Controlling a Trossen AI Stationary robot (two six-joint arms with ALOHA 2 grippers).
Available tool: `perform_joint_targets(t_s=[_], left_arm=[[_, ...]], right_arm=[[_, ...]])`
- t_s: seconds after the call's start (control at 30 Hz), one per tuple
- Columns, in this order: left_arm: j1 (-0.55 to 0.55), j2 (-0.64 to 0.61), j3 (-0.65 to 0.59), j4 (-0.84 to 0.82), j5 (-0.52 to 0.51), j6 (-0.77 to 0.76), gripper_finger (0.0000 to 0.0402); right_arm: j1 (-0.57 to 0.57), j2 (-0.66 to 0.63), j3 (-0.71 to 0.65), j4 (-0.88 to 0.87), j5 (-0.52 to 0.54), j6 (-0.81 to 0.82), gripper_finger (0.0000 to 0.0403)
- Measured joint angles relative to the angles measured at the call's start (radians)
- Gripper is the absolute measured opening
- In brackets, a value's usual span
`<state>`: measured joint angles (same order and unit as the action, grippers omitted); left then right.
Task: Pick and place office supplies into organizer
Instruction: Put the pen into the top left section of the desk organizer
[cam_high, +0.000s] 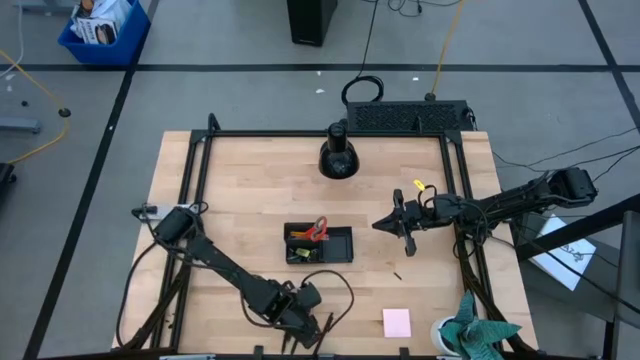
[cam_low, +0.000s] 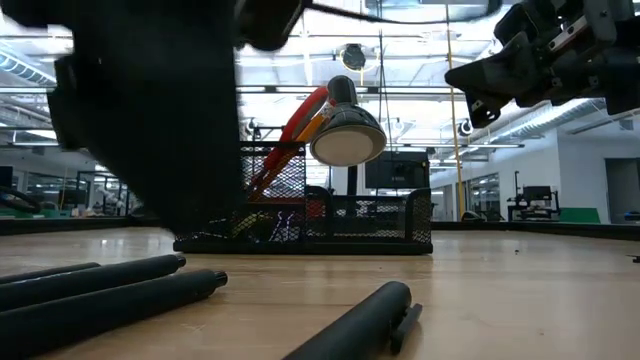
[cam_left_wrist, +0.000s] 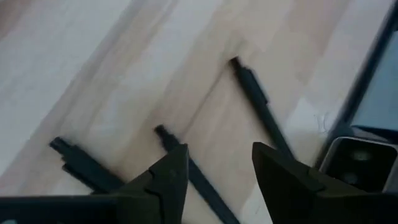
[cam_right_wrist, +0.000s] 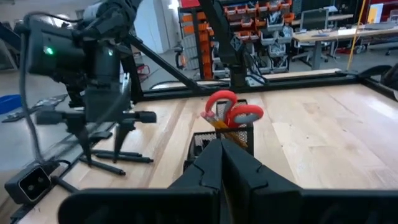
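Four dark pens (cam_left_wrist: 258, 102) lie on the desk (cam_high: 250, 190) at its near edge, under the left pincer (cam_left_wrist: 217, 171), whose fingers stand apart just above one of the middle pens, not yet touching it. The organizer (cam_high: 318, 244) sits mid-desk, well apart from them, with the red scissors (cam_right_wrist: 233, 112) and orange pencils (cam_right_wrist: 217, 124) already standing in one compartment. The pink pad (cam_high: 396, 322) rests near the front right corner, and a small yellow piece (cam_high: 419, 185) lies close by the right arm.

The right pincer (cam_right_wrist: 222, 163) hangs above the desk to the right of the organizer, fingers pressed together and apparently holding nothing.

Risks, as I judge them: the pens lie near one another, so a descent slightly off line could nudge a neighbour or catch two at once. Thin round pens roll easily; a close on the pen's side instead of across it may push it away or toward the desk's edge. A grip far from the pen's middle would let it droop and snag on the mesh wall.

The low view is partly blocked by the left arm. Binder clips cannot be made out with certainty; one tiny dark speck lies right of the organizer. What else fills the organizer is unclear.
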<state>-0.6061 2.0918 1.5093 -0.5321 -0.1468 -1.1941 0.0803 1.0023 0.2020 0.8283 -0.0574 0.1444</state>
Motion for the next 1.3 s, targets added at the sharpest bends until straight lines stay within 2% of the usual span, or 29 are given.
perform_joint_targets(t_s=[0.2,0.53,0.93,1.3], left_arm=[[0.007,0.030,-0.001,-0.020,0.043,0.019,0.0184],[0.014,0.110,0.006,0.037,0.113,0.045,0.0184],[0.008,0.125,0.005,0.035,0.076,0.121,0.0184],[0.028,0.124,0.009,-0.063,0.071,0.217,0.0183]], right_arm=[[0.000,0.000,0.000,-0.001,0.000,0.000,0.0000],[0.000,0.000,0.000,-0.002,0.002,0.000,0.0000],[0.000,0.000,0.000,-0.002,0.003,0.000,0.0000],[0.000,0.000,0.000,-0.017,0.003,0.027,0.0000]])
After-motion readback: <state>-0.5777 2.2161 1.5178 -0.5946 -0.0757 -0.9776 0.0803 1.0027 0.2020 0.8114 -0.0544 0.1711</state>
